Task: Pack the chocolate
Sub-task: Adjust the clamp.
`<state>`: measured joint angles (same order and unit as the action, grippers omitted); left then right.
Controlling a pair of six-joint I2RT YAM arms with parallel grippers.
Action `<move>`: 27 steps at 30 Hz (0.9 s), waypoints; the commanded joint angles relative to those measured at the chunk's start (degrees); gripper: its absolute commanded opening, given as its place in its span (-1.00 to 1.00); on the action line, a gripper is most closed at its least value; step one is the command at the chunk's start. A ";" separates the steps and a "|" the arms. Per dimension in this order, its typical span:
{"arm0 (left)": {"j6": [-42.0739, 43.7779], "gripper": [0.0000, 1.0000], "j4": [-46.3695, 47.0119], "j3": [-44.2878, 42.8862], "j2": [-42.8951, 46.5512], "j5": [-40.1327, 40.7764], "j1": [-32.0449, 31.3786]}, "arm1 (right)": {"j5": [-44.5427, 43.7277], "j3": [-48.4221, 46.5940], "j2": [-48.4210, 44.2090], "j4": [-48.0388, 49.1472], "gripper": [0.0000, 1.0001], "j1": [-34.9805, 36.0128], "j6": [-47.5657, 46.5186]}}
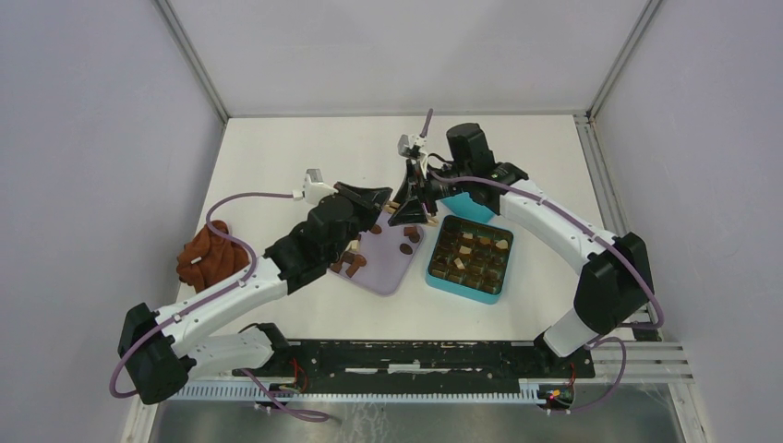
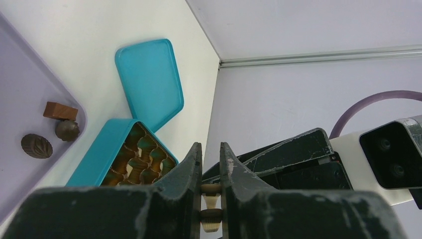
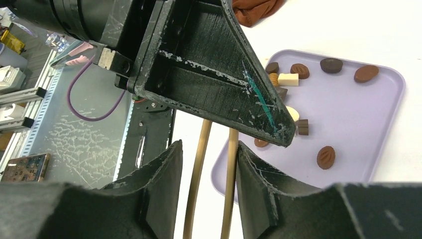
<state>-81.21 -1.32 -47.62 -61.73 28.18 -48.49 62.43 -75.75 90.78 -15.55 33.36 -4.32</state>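
The left gripper clenches two tan sticks; the right gripper straddles them, gripping or not I can't tell; chocolate dots the lavender tray.

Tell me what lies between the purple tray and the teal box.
Nothing: just a narrow strip of bare white table separates tray and box, clearest in the left wrist view.

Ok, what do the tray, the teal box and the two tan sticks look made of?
Tray: probably plastic, smooth matte lavender with a rounded moulded rim. Teal box: tin or card, even matte colour; cannot tell which. Tan sticks: likely wood or bamboo, pale and unpainted.
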 commanded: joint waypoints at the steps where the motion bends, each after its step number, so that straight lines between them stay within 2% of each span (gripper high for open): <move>1: -3.82 -0.94 1.67 -0.11 0.71 1.33 0.42 | -1.08 -0.98 -2.55 -0.38 -0.05 0.02 -1.26; 8: -4.48 -0.93 0.97 -0.87 0.05 1.78 0.41 | -3.98 -1.38 -2.80 -3.27 0.03 0.63 -4.77; 15: -5.26 -0.91 -1.15 -1.19 -0.47 2.07 0.41 | -7.41 -2.81 -2.06 -4.84 -0.13 1.13 -5.64; 23: -5.63 -0.87 -1.78 -1.56 -0.76 2.03 0.41 | -7.81 -3.80 -1.24 -5.13 -0.12 2.44 -5.43; 25: -5.63 -0.86 -1.84 -1.67 -0.76 2.05 0.41 | -8.57 -3.63 -1.14 -5.32 -0.19 2.64 -5.51; 27: -5.63 -0.84 -1.80 -1.77 -0.80 2.05 0.41 | -8.73 -3.53 -1.00 -5.34 -0.33 2.66 -5.52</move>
<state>-84.29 -3.81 -47.62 -62.28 28.40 -48.36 53.98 -77.01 89.93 -21.17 35.38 -9.32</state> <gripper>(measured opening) 0.206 0.390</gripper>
